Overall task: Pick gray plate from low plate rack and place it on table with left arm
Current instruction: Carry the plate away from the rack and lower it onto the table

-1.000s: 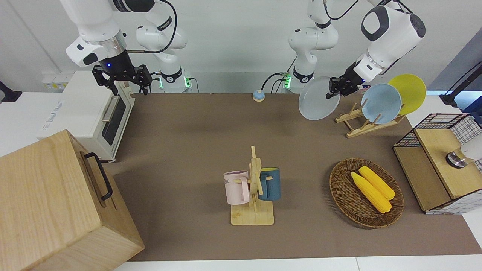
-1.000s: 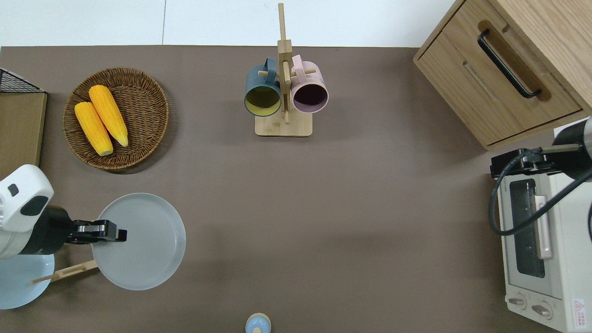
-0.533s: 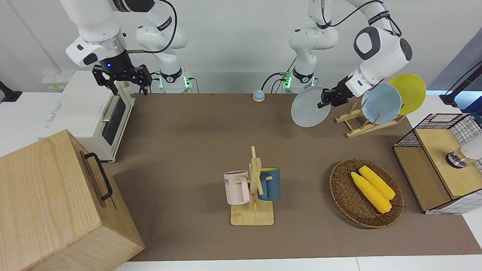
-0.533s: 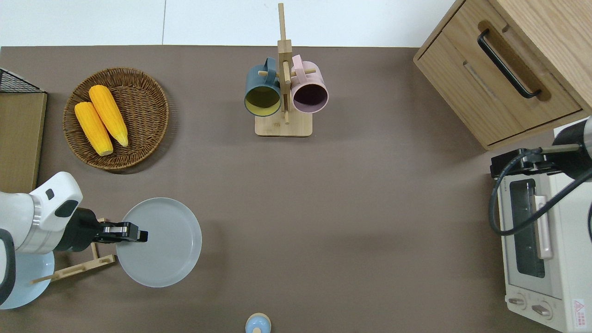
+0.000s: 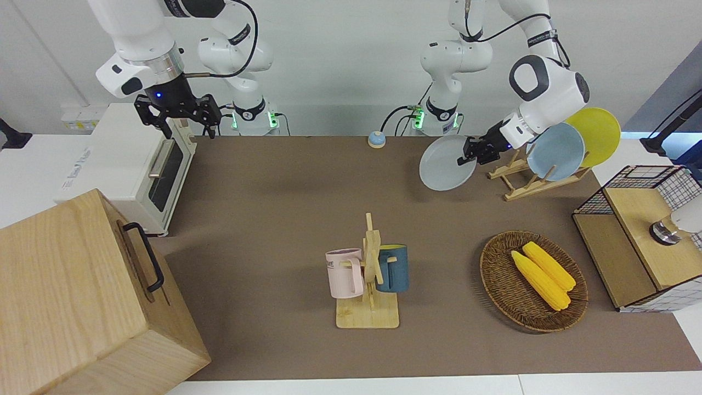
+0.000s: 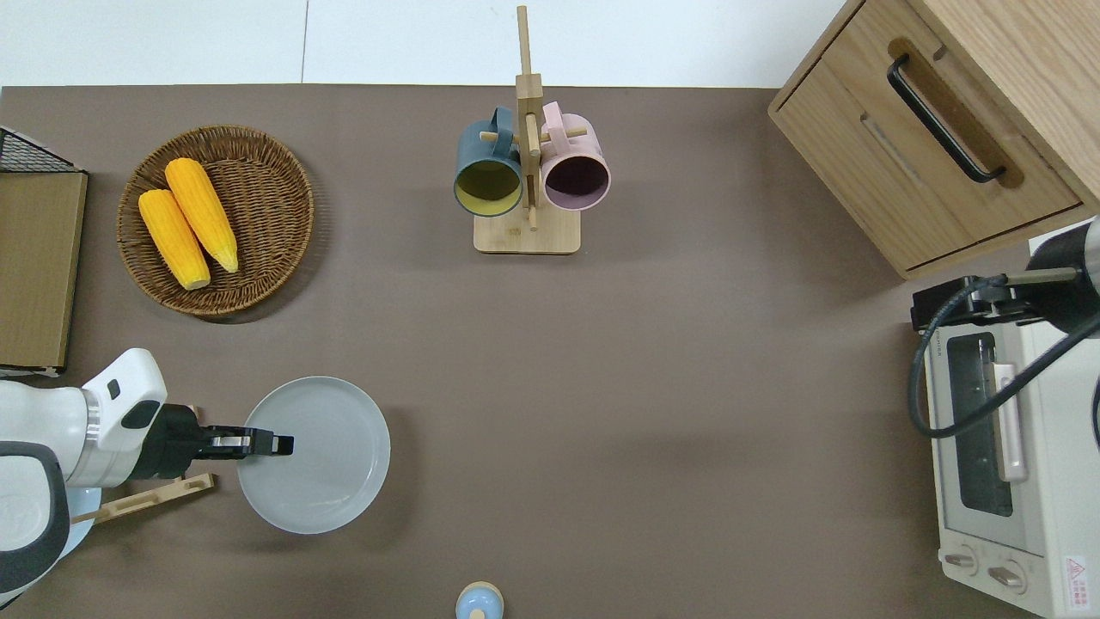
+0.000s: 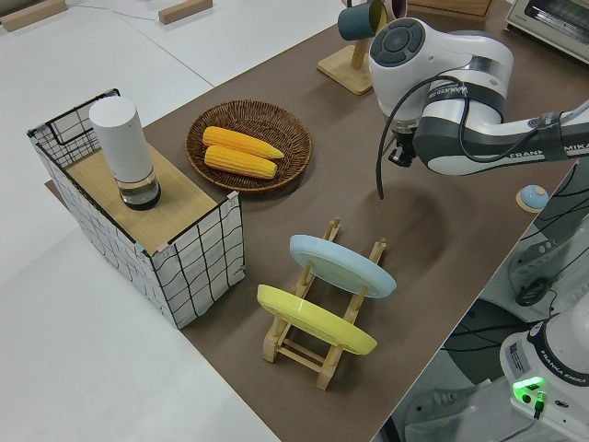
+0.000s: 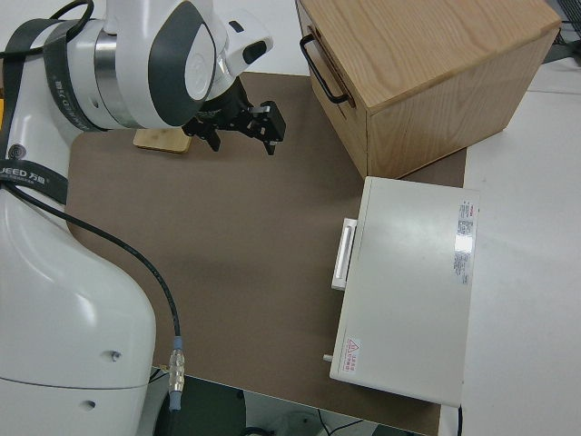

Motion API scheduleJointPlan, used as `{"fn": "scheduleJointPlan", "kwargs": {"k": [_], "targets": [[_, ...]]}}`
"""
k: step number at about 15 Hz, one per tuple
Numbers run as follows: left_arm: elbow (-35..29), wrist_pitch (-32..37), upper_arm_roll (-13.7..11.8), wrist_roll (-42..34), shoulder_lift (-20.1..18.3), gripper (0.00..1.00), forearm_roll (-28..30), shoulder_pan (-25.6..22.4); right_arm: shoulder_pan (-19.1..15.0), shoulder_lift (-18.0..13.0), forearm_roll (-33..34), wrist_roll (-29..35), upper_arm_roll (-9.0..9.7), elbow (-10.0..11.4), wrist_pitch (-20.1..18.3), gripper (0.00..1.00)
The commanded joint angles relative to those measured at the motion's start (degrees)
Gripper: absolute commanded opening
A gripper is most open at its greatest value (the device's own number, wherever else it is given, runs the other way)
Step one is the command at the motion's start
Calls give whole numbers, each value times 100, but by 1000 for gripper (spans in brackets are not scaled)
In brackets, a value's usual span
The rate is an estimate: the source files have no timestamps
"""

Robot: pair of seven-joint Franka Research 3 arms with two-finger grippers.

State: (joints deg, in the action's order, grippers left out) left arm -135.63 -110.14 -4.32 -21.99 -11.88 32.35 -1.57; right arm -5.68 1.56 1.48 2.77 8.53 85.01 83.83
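Note:
My left gripper (image 5: 468,156) is shut on the rim of the gray plate (image 5: 443,164). It holds the plate tilted in the air over the brown table (image 5: 274,208), just off the low plate rack (image 5: 518,182) toward the table's middle. In the overhead view the gripper (image 6: 277,444) reaches over the plate (image 6: 331,473), with the rack (image 6: 146,498) beside it. The rack (image 7: 324,343) still holds a light-blue plate (image 5: 556,151) and a yellow plate (image 5: 596,134). In the left side view the arm hides the gray plate. My right gripper (image 5: 181,116) is parked and open.
A wicker basket (image 5: 496,274) with two corn cobs lies farther from the robots than the rack. A mug stand (image 5: 368,274) with two mugs stands mid-table. A toaster oven (image 5: 131,164) and a wooden cabinet (image 5: 82,296) fill the right arm's end. A wire-sided box (image 5: 641,236) stands at the left arm's end.
My left gripper has carried the gray plate away from the rack toward the table's middle and lower. The right arm has not moved.

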Motion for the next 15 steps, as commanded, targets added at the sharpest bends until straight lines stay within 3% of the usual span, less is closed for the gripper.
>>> {"fn": "scheduleJointPlan", "kwargs": {"k": [1,3,8,13,14,15], "targets": [[-525,-367,2,-673,-122,0,420,-80,-12,11,-16,22,17,-29,-34,983],[-710,-420,2,-1209,-43,0,868,-229,-12,11,-24,22,17,-29,-34,983],[-965,-526,2,-2203,229,0,1256,-493,-12,11,-24,22,17,-29,-34,983],[-1001,-658,2,-2293,335,0,1353,-476,-12,11,-24,22,17,-29,-34,983],[-1001,-658,10,-2293,335,45,1353,-467,-12,11,-24,22,17,-29,-34,983],[-1001,-675,11,-2293,335,163,1353,-450,-12,11,-16,22,17,-29,-34,983]]}}
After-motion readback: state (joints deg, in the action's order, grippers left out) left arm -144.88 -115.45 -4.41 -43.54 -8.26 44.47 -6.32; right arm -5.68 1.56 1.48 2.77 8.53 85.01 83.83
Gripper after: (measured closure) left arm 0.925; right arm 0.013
